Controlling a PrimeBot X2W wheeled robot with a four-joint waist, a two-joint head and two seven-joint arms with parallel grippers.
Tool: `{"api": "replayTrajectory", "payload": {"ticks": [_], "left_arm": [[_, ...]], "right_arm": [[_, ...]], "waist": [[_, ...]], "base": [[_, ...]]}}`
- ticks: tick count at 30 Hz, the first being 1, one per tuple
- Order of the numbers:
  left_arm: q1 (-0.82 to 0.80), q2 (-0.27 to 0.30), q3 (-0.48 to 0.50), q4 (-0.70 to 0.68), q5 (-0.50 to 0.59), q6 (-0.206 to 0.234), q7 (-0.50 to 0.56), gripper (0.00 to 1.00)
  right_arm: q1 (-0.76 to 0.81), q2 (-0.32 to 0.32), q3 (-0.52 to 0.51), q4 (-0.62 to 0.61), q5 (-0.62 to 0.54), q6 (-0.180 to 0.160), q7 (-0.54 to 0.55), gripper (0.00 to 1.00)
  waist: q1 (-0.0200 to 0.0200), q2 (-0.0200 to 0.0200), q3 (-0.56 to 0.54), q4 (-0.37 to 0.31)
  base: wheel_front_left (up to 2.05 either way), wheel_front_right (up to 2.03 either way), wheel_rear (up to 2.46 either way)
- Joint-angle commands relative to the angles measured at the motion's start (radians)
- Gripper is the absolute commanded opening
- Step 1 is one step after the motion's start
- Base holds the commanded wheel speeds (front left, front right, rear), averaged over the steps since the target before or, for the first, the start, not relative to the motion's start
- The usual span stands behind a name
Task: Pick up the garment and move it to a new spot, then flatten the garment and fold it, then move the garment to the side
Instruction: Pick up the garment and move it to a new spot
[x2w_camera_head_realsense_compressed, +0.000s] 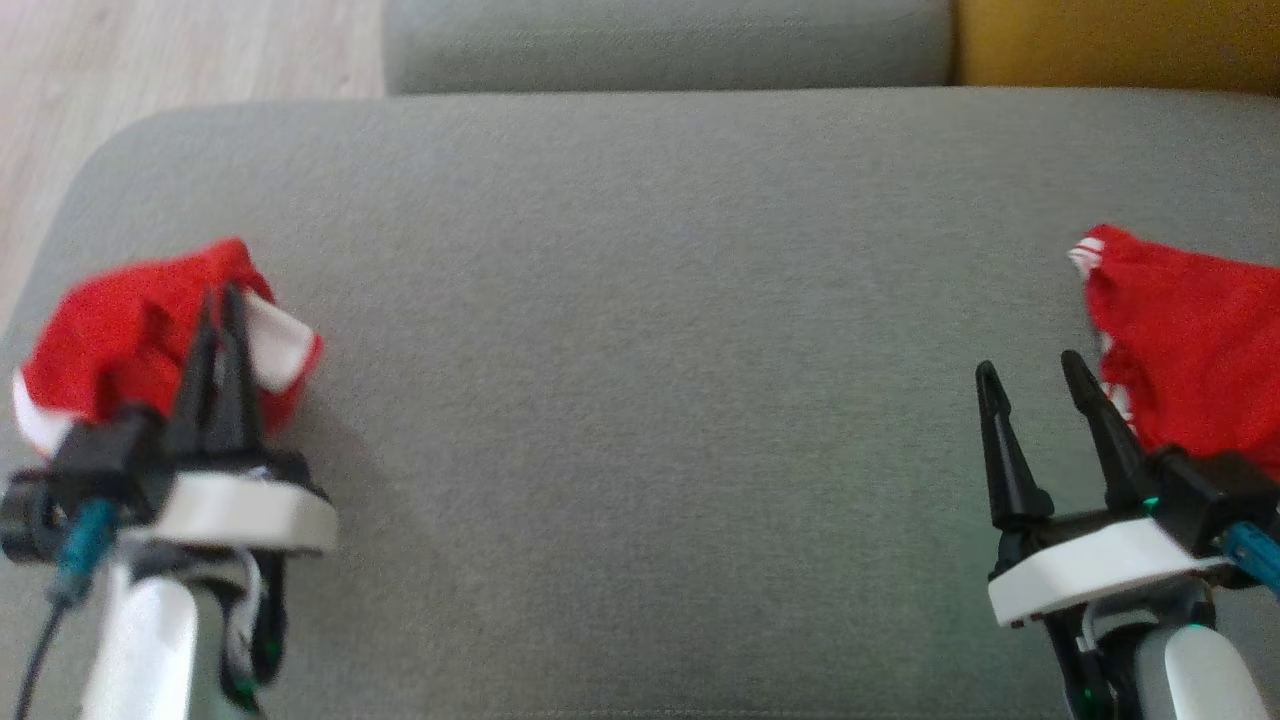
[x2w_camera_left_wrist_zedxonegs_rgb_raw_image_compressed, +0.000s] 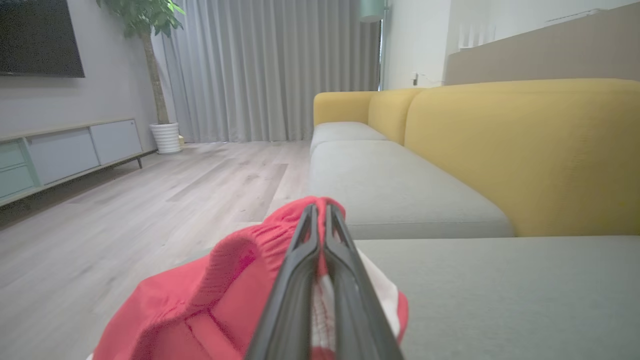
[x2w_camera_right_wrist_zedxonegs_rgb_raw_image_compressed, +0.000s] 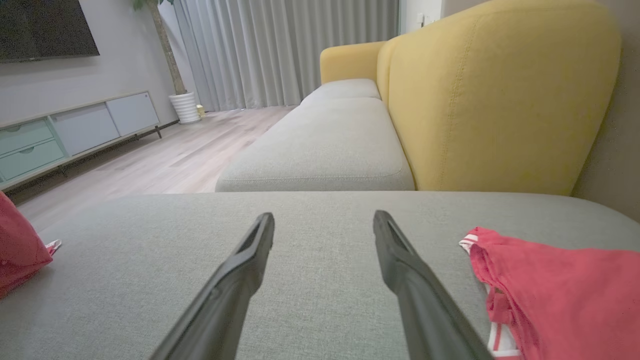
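Note:
A red garment with white trim (x2w_camera_head_realsense_compressed: 110, 340) lies bunched at the left end of the grey sofa cushion (x2w_camera_head_realsense_compressed: 650, 300). My left gripper (x2w_camera_head_realsense_compressed: 222, 295) is shut on its fabric; in the left wrist view the dark fingers (x2w_camera_left_wrist_zedxonegs_rgb_raw_image_compressed: 300, 260) pinch a red fold with a white edge (x2w_camera_left_wrist_zedxonegs_rgb_raw_image_compressed: 200, 310). This bundle also shows at the left edge of the right wrist view (x2w_camera_right_wrist_zedxonegs_rgb_raw_image_compressed: 15, 250). A second red garment with white stripes (x2w_camera_head_realsense_compressed: 1190, 340) lies at the cushion's right end. My right gripper (x2w_camera_head_realsense_compressed: 1028, 365) stands open just left of it, nothing between its fingers (x2w_camera_right_wrist_zedxonegs_rgb_raw_image_compressed: 324, 216), the red cloth (x2w_camera_right_wrist_zedxonegs_rgb_raw_image_compressed: 565, 290) beside them.
The yellow sofa backrest (x2w_camera_head_realsense_compressed: 1120, 40) rises at the far right, with another grey cushion (x2w_camera_head_realsense_compressed: 660, 40) beyond. Wooden floor (x2w_camera_head_realsense_compressed: 150, 60) lies past the cushion's rounded left edge. A TV cabinet (x2w_camera_left_wrist_zedxonegs_rgb_raw_image_compressed: 60, 150) and a potted plant (x2w_camera_left_wrist_zedxonegs_rgb_raw_image_compressed: 165, 135) stand across the room.

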Motion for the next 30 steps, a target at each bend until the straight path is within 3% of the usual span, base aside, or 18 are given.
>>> {"api": "replayTrajectory", "payload": {"ticks": [1, 5, 9, 19, 24, 30], "left_arm": [[-0.014, 0.012, 0.021, -0.072, 0.011, 0.005, 0.012, 0.00], [0.039, -0.024, -0.034, -0.144, 0.000, -0.004, 0.046, 0.00], [0.034, -0.054, -0.098, -0.129, -0.007, -0.028, 0.061, 0.00], [-0.150, -0.109, -0.271, 0.027, -0.016, -0.116, 0.034, 0.00], [-0.262, -0.122, -0.344, 0.106, -0.015, -0.137, 0.019, 0.00], [-0.352, -0.129, -0.453, 0.235, -0.041, -0.163, 0.053, 0.00]], "right_arm": [[-0.015, 0.000, 0.026, -0.032, 0.009, 0.007, -0.004, 1.00], [-0.003, 0.001, 0.030, -0.036, 0.009, 0.007, 0.000, 1.00], [-0.015, 0.001, 0.045, -0.045, 0.013, 0.007, 0.000, 1.00], [-0.051, 0.001, 0.060, -0.027, 0.050, 0.007, -0.033, 1.00], [-0.088, 0.001, 0.085, -0.008, 0.068, 0.007, -0.056, 1.00], [-0.114, 0.001, 0.090, 0.018, 0.087, 0.007, -0.085, 1.00]], "waist": [[0.0000, -0.0001, -0.033, -0.042], [0.0000, -0.0001, -0.043, -0.087], [0.0000, -0.0001, -0.026, -0.147], [0.0000, -0.0001, 0.065, -0.293], [0.0000, -0.0001, 0.118, -0.368], [0.0000, -0.0001, 0.172, -0.411]], "base": [[0.00, 0.00, 0.00], [0.00, 0.00, 0.00], [0.00, 0.00, 0.00], [0.00, 0.00, 0.00], [0.00, 0.00, 0.00], [0.00, 0.00, 0.00]]}}
